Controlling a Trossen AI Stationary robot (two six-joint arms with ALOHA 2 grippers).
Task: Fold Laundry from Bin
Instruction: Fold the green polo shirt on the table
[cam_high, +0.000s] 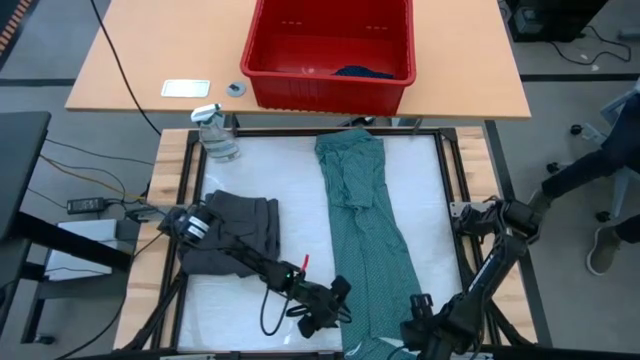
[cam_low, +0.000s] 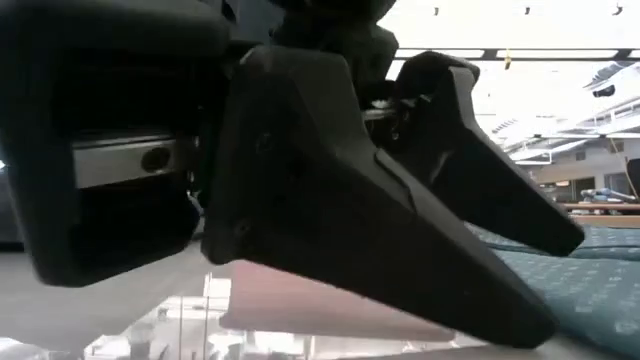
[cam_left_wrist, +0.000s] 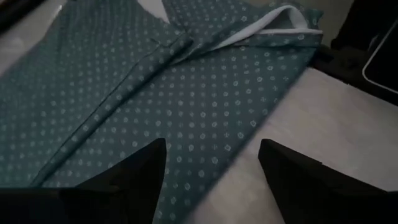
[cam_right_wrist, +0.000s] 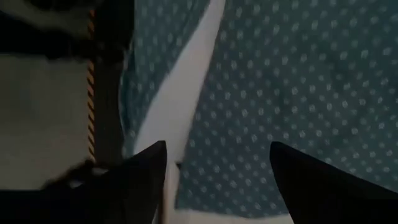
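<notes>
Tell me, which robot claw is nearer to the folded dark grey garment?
The left gripper. It sits just off the dark grey garment, toward the table's near edge. The right gripper is farther, across the teal dotted shirt.

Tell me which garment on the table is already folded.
The dark grey piece, a compact rectangle on the table's left side. The teal dotted shirt lies stretched out in a long strip down the middle, and the navy piece sits in the red bin.

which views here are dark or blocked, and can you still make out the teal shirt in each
High view: evenly lit, teal shirt clear in front of the red bin. Low view: mostly blocked by a dark gripper close up, shirt only at the right edge. Left wrist view: dim, dots readable. Right wrist view: dim and soft, dots smeared.
</notes>
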